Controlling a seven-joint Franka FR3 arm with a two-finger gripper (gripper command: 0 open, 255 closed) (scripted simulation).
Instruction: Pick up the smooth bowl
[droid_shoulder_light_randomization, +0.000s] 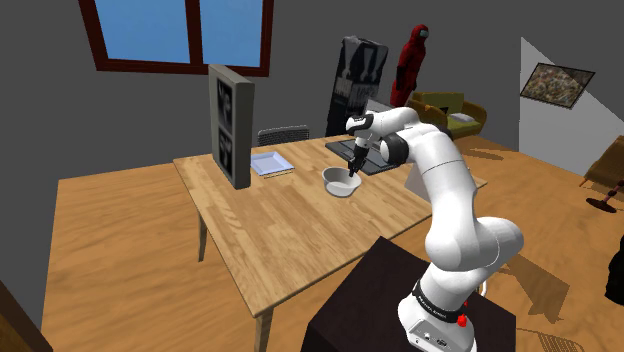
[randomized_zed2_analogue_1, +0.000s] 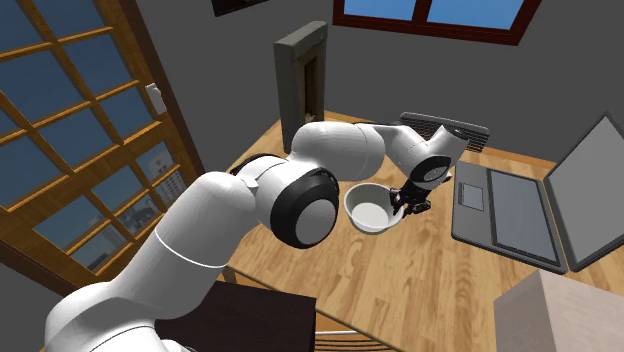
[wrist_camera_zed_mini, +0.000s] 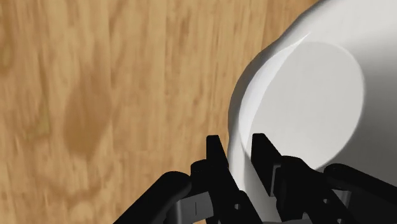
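Note:
A smooth white bowl (droid_shoulder_light_randomization: 338, 183) stands on the wooden table (droid_shoulder_light_randomization: 280, 240), near its far side. My black gripper (droid_shoulder_light_randomization: 353, 174) comes down onto the bowl's rim on the side toward the laptop. In the wrist view the two fingers (wrist_camera_zed_mini: 216, 153) clasp the rim of the bowl (wrist_camera_zed_mini: 305, 95), one outside the wall and one inside. In the second exterior view the gripper (randomized_zed2_analogue_1: 405, 205) sits at the right edge of the bowl (randomized_zed2_analogue_1: 366, 208), which rests on the tabletop.
An open laptop (randomized_zed2_analogue_1: 500, 205) lies just beyond the bowl. A tall grey box (droid_shoulder_light_randomization: 231, 125) and a flat blue-and-white tray (droid_shoulder_light_randomization: 270, 164) stand to the shoulder view's left of the bowl. A cardboard box (randomized_zed2_analogue_1: 560, 310) sits near the table's front corner.

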